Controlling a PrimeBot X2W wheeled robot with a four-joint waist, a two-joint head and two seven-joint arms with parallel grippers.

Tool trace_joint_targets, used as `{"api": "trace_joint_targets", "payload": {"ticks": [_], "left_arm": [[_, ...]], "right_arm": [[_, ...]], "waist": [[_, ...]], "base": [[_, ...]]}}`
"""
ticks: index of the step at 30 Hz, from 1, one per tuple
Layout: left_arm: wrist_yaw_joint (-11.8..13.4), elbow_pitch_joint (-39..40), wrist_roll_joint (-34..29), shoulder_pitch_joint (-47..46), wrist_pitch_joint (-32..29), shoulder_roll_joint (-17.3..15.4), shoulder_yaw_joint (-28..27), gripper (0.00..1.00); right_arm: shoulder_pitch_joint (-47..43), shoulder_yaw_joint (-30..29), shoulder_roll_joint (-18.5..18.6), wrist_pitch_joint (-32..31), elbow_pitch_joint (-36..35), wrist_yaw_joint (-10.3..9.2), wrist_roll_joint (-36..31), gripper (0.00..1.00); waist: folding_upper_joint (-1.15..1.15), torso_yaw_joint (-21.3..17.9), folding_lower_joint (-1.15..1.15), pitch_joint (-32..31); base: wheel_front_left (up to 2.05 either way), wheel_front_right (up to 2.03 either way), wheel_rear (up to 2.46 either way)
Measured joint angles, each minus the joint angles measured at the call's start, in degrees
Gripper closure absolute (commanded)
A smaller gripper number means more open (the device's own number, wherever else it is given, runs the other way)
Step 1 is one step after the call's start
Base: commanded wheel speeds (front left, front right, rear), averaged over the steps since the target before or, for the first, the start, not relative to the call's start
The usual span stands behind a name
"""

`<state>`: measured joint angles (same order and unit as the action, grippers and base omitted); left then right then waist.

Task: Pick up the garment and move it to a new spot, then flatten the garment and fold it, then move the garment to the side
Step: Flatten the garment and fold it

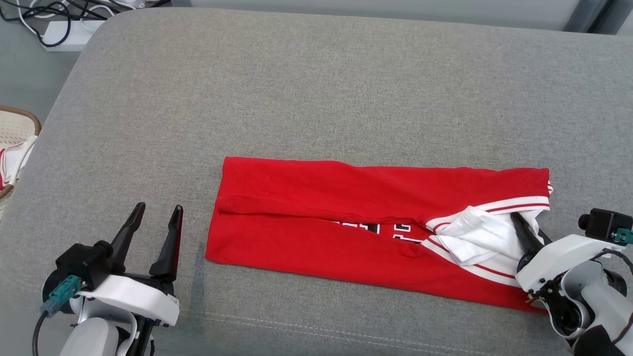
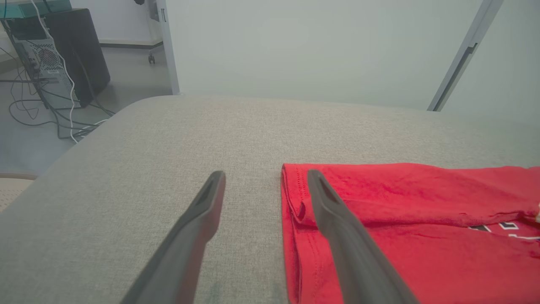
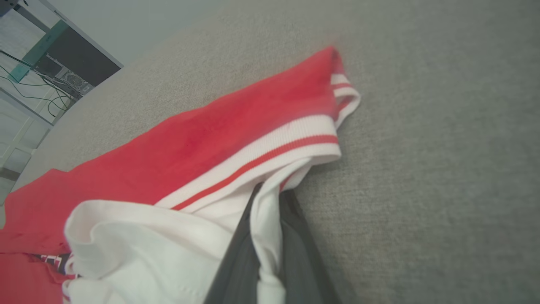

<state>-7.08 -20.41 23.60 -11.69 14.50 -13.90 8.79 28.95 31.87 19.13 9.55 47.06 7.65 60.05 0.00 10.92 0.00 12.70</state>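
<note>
The garment [image 1: 346, 217] is a red shirt with white striped trim and a white collar, folded into a long band across the grey cushion [image 1: 316, 89]. At its right end my right gripper [image 1: 519, 222] is shut on the white collar fabric [image 3: 265, 219], which is pinched between the two dark fingers [image 3: 236, 257]. My left gripper [image 1: 158, 217] stands open just left of the garment's left end; in the left wrist view its right finger [image 2: 337, 219] lies over the red hem [image 2: 295, 202] and its left finger over bare cushion.
The cushion's left edge drops to the floor, where a woven basket [image 1: 15, 138] with cloth and a white power strip with cables [image 1: 64, 29] sit. A computer tower [image 2: 50, 63] stands beyond the cushion's far corner.
</note>
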Motion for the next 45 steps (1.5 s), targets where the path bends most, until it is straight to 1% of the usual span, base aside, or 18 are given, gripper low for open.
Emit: {"api": "trace_joint_targets", "payload": {"ticks": [7, 15, 19, 21, 23, 29, 32, 35, 38, 41, 42, 45], "left_arm": [[0.0, 0.6, 0.3, 0.0, 0.0, 0.1, 0.1, 0.0], [0.0, 1.3, 1.2, 0.9, 0.0, 0.6, 0.8, 0.0], [0.0, 1.4, 1.5, 0.9, 0.0, 0.9, 1.6, 0.0], [0.0, 1.4, 1.7, 0.9, 0.0, 1.1, 1.9, 0.0], [0.0, 1.4, 1.7, 0.9, 0.0, 1.2, 2.5, 0.0], [0.0, 1.4, 2.9, 0.9, 0.0, 2.0, 5.0, 0.0], [0.0, 1.3, 2.9, 0.9, 0.0, 2.3, 6.8, 0.0], [0.0, 1.1, 3.3, 0.7, 0.0, 2.6, 8.5, 0.0], [0.0, 1.1, 3.7, 0.6, 0.0, 3.4, 10.0, 0.0], [0.0, 0.8, 4.3, 0.6, 0.0, 3.8, 11.4, 0.0], [0.0, 0.5, 4.5, 0.6, 0.0, 3.8, 12.1, 0.0], [0.0, 0.1, 4.8, 0.6, 0.0, 4.0, 13.1, 0.0]], "right_arm": [[0.0, 0.5, 1.5, 1.8, 0.2, 0.11, 1.2, 1.0], [0.0, -0.6, 5.9, 3.4, 0.7, 0.1, 2.4, 1.0], [0.0, -0.7, 7.8, 3.7, -0.6, 0.09, 2.5, 1.0], [0.0, 0.1, 8.6, 3.5, -3.6, 0.0, 2.7, 1.0], [-0.1, 1.4, 9.1, 2.4, -8.6, -0.01, 3.5, 1.0], [-0.1, 6.0, 10.3, -5.0, -23.4, -0.02, 7.1, 1.0], [0.0, 8.2, 10.3, -8.7, -28.1, -0.18, 7.6, 1.0], [0.5, 10.5, 9.5, -12.3, -30.1, -0.18, 7.3, 1.0], [2.0, 12.5, 7.4, -14.8, -30.3, -0.18, 6.4, 1.0], [4.2, 13.8, 4.2, -16.3, -29.5, -0.18, 5.0, 1.0], [5.5, 14.9, 2.4, -16.8, -28.3, -0.18, 3.9, 1.0], [6.9, 15.3, 0.2, -17.1, -25.3, -0.18, 3.0, 1.0]], "waist": [[0.0, -0.7, 0.0, -0.2], [0.0, -2.2, 0.0, -0.7], [0.0, -3.0, 0.0, -0.9], [0.0, -3.3, 0.0, -1.0], [0.0, -3.6, 0.0, -1.2], [0.0, -4.1, 0.0, -1.7], [0.0, -3.4, 0.0, -1.9], [0.0, -2.3, 0.0, -2.1], [0.0, -0.6, 0.0, -2.2], [0.0, 1.3, 0.0, -2.2], [0.0, 2.8, 0.0, -2.2], [0.0, 5.3, 0.0, -2.2]], "base": [[0.0, 0.0, 0.0], [0.0, 0.0, 0.0], [0.0, 0.0, 0.0], [0.0, 0.0, 0.0], [0.0, 0.0, 0.0], [0.0, 0.0, 0.0], [0.0, 0.0, 0.0], [0.0, 0.0, 0.0], [0.0, 0.0, 0.0], [0.0, 0.0, 0.0], [0.0, 0.0, 0.0], [0.0, 0.0, 0.0]]}}
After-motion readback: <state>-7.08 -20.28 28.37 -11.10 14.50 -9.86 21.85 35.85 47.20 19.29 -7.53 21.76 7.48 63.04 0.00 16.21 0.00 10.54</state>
